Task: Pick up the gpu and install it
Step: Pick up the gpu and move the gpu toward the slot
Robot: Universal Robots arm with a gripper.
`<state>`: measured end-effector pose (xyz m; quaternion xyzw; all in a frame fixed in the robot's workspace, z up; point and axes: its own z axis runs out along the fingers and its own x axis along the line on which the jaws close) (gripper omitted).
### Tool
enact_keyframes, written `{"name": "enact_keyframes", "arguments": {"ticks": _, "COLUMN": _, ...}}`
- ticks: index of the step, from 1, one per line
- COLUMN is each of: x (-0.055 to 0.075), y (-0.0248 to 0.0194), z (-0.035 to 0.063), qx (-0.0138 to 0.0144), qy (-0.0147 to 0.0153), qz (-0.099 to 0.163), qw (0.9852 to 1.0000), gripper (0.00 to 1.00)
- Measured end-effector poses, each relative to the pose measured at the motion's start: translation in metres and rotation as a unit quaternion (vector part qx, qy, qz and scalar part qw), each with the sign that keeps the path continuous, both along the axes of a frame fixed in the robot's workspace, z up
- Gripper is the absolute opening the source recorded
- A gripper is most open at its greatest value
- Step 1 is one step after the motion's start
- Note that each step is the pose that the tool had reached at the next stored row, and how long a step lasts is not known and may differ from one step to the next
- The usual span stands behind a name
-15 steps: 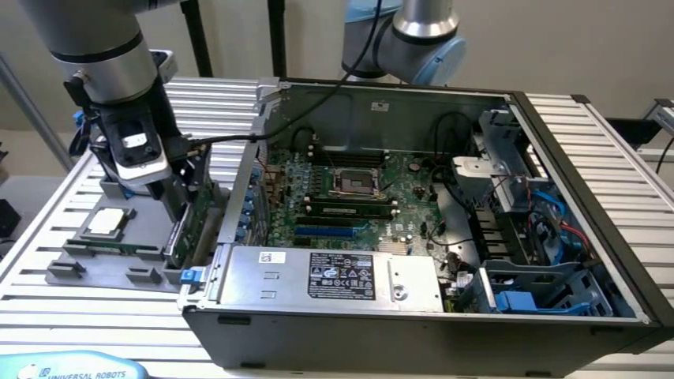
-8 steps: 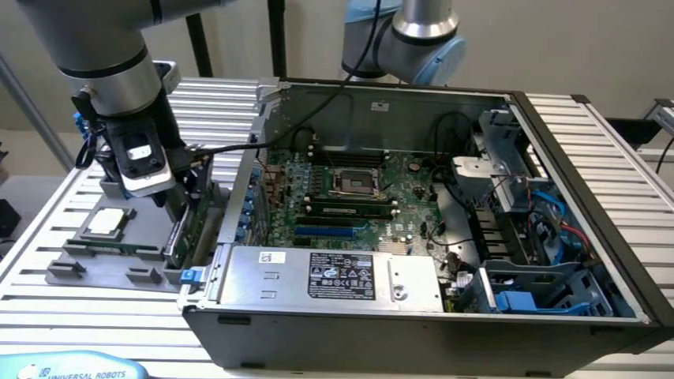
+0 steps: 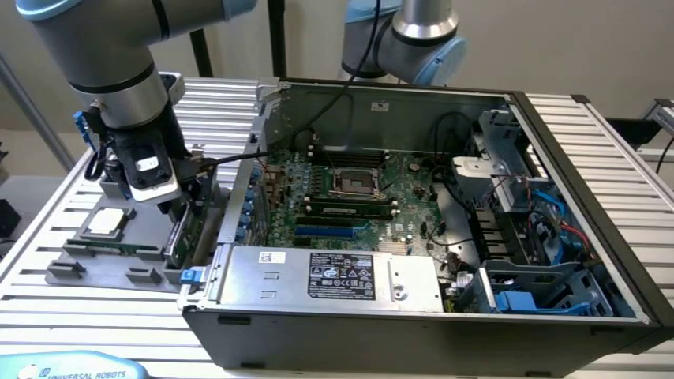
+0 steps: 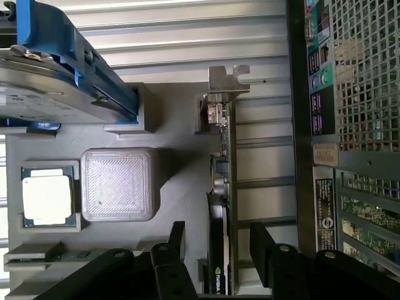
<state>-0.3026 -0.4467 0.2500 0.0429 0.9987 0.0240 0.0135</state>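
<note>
The gpu (image 4: 222,187) stands on its long edge in a grey holder tray (image 4: 181,125), its silver end bracket (image 4: 228,78) at the far end and a dark face with a logo near my fingers. My gripper (image 4: 219,236) is open directly over it, one dark finger (image 4: 177,240) on each side of the card, with a gap between each finger and the board. In the exterior view the gripper (image 3: 177,207) hangs low over the gpu (image 3: 181,235), just outside the computer case's wall on the exterior view's left. Nothing is held.
On the same tray (image 3: 95,264) lie a square silver CPU (image 4: 47,200), a grey block (image 4: 119,184) and a hard drive with blue rails (image 4: 56,81). The open computer case (image 3: 589,158) shows its motherboard (image 3: 348,197); its perforated rear panel (image 4: 362,75) stands close beside the gpu.
</note>
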Motion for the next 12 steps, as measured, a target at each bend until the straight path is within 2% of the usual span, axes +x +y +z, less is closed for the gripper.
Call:
{"name": "enact_keyframes", "arguments": {"ticks": 5, "x": 0.0003, "y": 0.0001, "z": -0.0090, "qx": 0.0000, "qy": -0.0001, "qz": 0.000, "qw": 1.0000, "gripper": 0.54}}
{"name": "enact_keyframes", "arguments": {"ticks": 12, "x": 0.0003, "y": 0.0012, "z": -0.0099, "qx": 0.0001, "qy": -0.0001, "qz": -0.002, "qw": 1.0000, "gripper": 0.54}}
